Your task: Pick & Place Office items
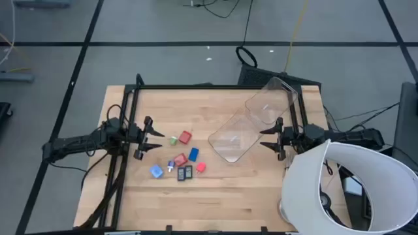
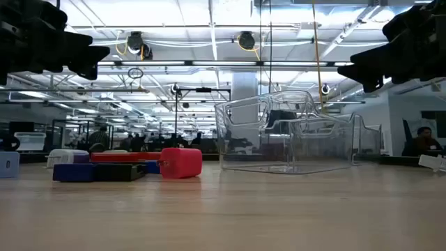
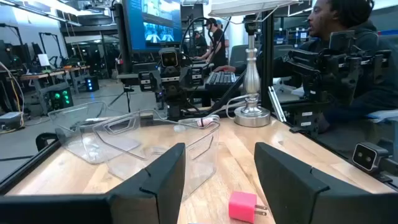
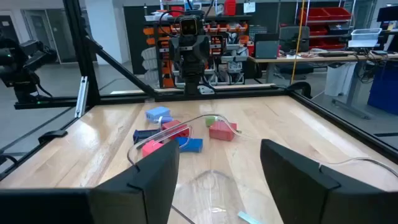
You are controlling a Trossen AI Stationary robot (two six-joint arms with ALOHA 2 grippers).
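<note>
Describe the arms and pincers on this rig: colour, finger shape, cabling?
Both arms are black and slim-jointed. The left pincer and the right pincer each end in two dark fingers. Seen close, the left fingers and the right fingers are broad, flat, matte wedges. No markings are legible.

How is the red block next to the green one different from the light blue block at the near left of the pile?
The red block lies at the far edge of the cluster, close beside the green block; the light-blue block lies at the near left edge, farther from the clear bin. They differ in colour, and the red block sits closer to the bin. Both are small, rest on the table, and are untouched by either gripper.
</note>
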